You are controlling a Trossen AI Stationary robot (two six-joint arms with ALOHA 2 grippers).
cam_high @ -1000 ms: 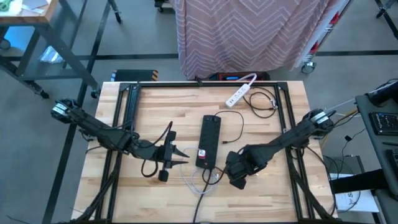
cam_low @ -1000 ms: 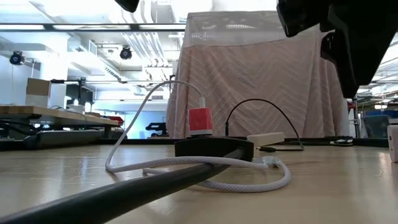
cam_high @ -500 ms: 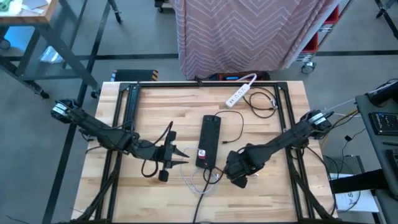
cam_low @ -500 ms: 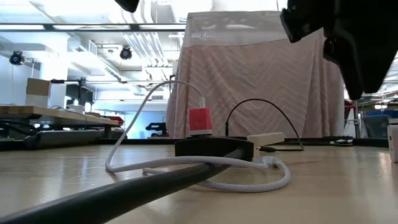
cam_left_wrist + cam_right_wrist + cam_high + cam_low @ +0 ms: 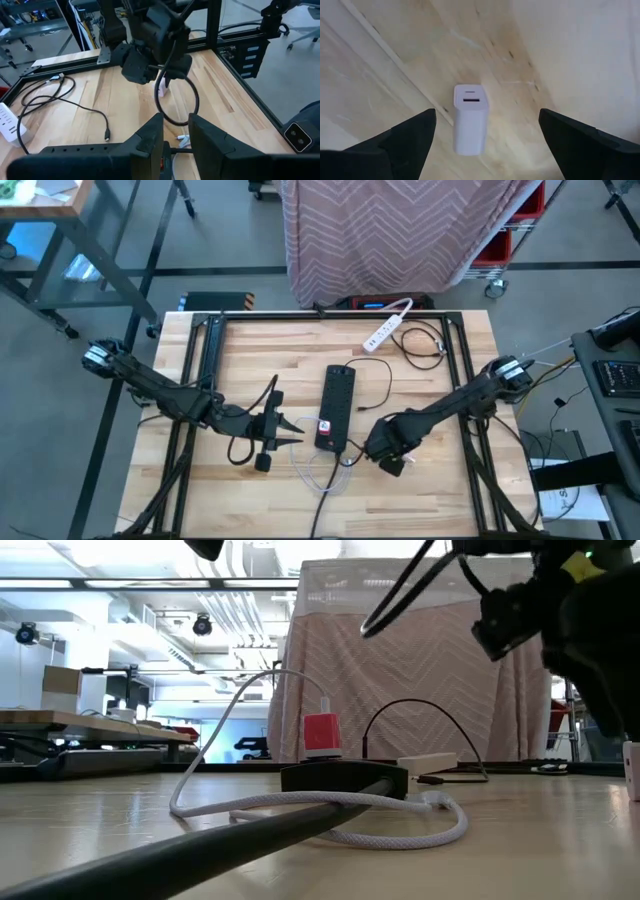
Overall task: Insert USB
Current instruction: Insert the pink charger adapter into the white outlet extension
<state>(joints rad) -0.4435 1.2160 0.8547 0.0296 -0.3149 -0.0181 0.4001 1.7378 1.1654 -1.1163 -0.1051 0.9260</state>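
A black power strip (image 5: 335,402) lies mid-table with a red adapter (image 5: 322,733) standing on its near end. A white USB cable (image 5: 330,808) arches from the adapter's top and loops on the table, its free plug (image 5: 437,798) lying flat. A white charger block (image 5: 469,120) stands upright on the table, port (image 5: 471,100) facing up. My right gripper (image 5: 487,130) hangs open above it, pointing down, one finger on either side and apart from it. My left gripper (image 5: 175,135) hovers left of the strip, pointing at it, fingers a little apart with nothing between them.
A white power strip (image 5: 388,328) and a coiled black cable (image 5: 425,345) lie at the far right. The black strip's thick cord (image 5: 200,845) runs to the near edge. Black frame rails (image 5: 205,370) border the table on both sides. Bare wood lies right of the charger.
My right gripper has sunk toward the white charger block and tipped to point more steeply down, its fingers staying wide apart. The charger, cable and strip have kept still.
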